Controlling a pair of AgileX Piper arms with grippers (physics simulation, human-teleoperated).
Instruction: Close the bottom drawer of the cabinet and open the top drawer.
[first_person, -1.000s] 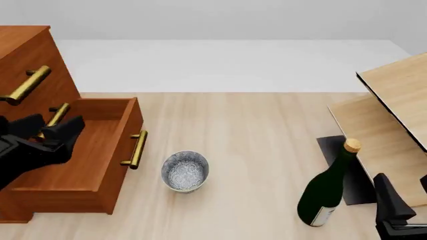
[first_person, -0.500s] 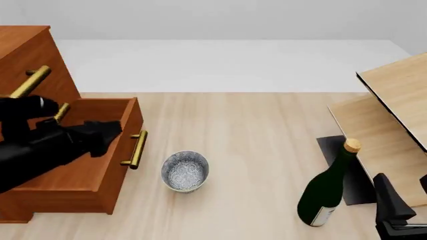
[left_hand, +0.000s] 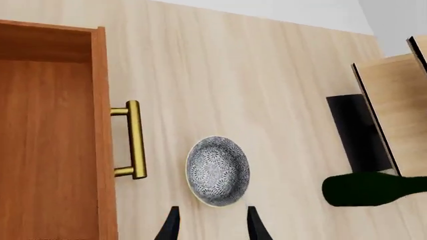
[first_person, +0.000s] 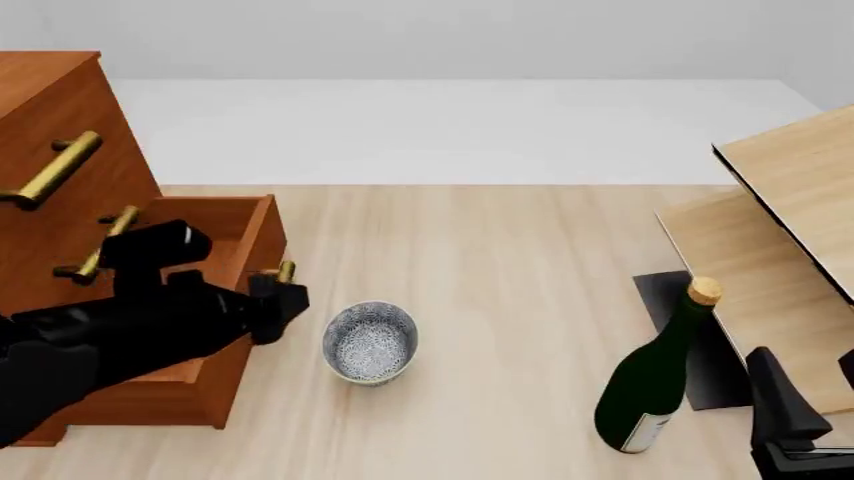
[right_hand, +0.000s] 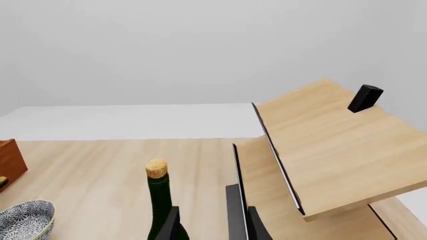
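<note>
the left gripper (first_person: 278, 300) hangs just past the front edge of the bottom drawer (first_person: 247, 235), over the table beside its brass handle (left_hand: 133, 140), holding nothing. in the left wrist view its two dark fingertips (left_hand: 171, 227) stand a little apart with bare table (first_person: 507, 280) between them. just past those tips sits a small patterned bowl (left_hand: 217, 171), and beside the bowl is the handle. the black arm (first_person: 120, 335) behind the gripper lies across the open drawer box and hides much of it in the front view.

the bottom drawer is pulled well out of the cabinet (first_person: 60, 120), its inside bare wood (left_hand: 47, 140). up and back from the gripper, the top drawer (first_person: 40, 150) sits flush in the cabinet with its brass bar (first_person: 54, 170) sticking out; the middle bar (first_person: 107, 240) shows just above the arm.

well across the table from the left gripper stands a dark green bottle (first_person: 654, 385) with a cork. just beside it, at the near right corner, is the right gripper (first_person: 787, 420), holding nothing. its finger pads (right_hand: 171, 225) show slightly parted in the right wrist view, with the bottle neck (right_hand: 159, 192) rising directly ahead. beyond the bottle leans a pale wood rack (first_person: 787, 210) with a black base (first_person: 687, 335).
</note>
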